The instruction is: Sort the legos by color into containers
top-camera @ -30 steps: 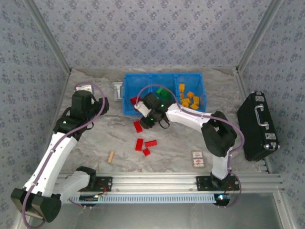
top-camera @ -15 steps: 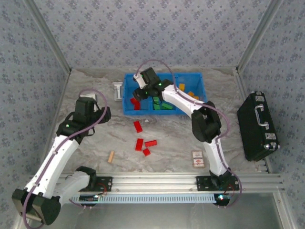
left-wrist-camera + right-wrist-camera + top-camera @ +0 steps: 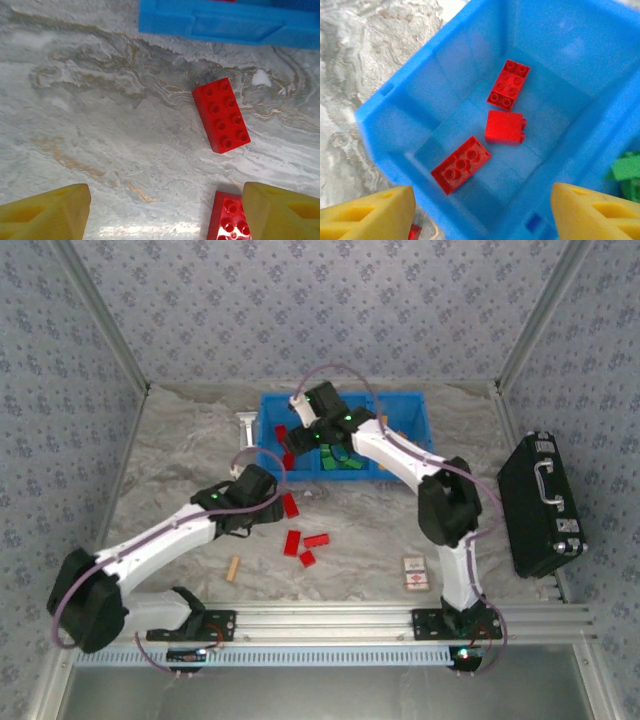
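Left gripper (image 3: 165, 196), wide, over a red brick (image 3: 221, 115); right gripper (image 3: 482, 195), wide, above the bin (image 3: 445, 70) — case (image 3: 540, 502), stick (image 3: 233, 568), card (image 3: 415, 573) well aside.

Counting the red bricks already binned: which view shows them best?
Right wrist: three red bricks lie unobstructed on the compartment floor. From the top, the right arm covers part of the compartment; the left wrist shows the bin's outer wall, not its inside.
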Motion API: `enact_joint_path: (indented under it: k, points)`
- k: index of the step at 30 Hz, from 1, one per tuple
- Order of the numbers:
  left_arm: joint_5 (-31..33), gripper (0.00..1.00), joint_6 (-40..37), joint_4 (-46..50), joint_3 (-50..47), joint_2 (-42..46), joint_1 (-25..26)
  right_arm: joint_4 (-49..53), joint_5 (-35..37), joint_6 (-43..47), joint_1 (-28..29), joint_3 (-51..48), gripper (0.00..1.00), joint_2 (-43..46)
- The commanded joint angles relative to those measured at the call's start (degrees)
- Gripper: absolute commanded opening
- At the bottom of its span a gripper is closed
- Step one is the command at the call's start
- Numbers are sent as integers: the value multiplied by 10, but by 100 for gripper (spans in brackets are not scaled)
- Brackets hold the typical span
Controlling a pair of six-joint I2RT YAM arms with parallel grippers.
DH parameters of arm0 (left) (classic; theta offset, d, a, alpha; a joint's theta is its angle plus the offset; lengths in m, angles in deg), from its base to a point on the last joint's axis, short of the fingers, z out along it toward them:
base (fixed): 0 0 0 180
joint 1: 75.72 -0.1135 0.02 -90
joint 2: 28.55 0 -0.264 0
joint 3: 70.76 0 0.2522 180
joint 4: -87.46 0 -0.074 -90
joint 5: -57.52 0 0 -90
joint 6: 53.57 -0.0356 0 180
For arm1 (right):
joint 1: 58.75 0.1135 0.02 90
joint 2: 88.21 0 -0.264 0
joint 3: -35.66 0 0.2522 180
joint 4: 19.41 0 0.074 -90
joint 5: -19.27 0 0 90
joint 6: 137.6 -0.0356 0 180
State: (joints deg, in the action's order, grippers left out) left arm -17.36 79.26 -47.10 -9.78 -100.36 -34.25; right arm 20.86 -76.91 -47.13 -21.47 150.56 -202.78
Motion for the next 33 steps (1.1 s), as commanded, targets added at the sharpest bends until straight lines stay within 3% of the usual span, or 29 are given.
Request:
enact_joint_path:
  k: [1,8,14,18,25,33]
  points:
    - [22,79,64,-59,17,-40,17,-7,9,-3,-20,-58,74,97]
    - [23,79,90,-92,67,-154,49,-18,-5,-5,-68,-226,75,243]
    - [46,79,142,-103,92,-217,60,-14,-22,-19,-90,-303,76,315]
    - [57,78,136,-74,130,-266,61,-26,-37,-21,-99,-350,76,349]
    - [66,68,142,-42,174,-327,68,-67,-82,-38,-103,-391,73,381]
    - [87,59,158,-5,174,-333,70,-76,-84,-40,-107,-405,73,411]
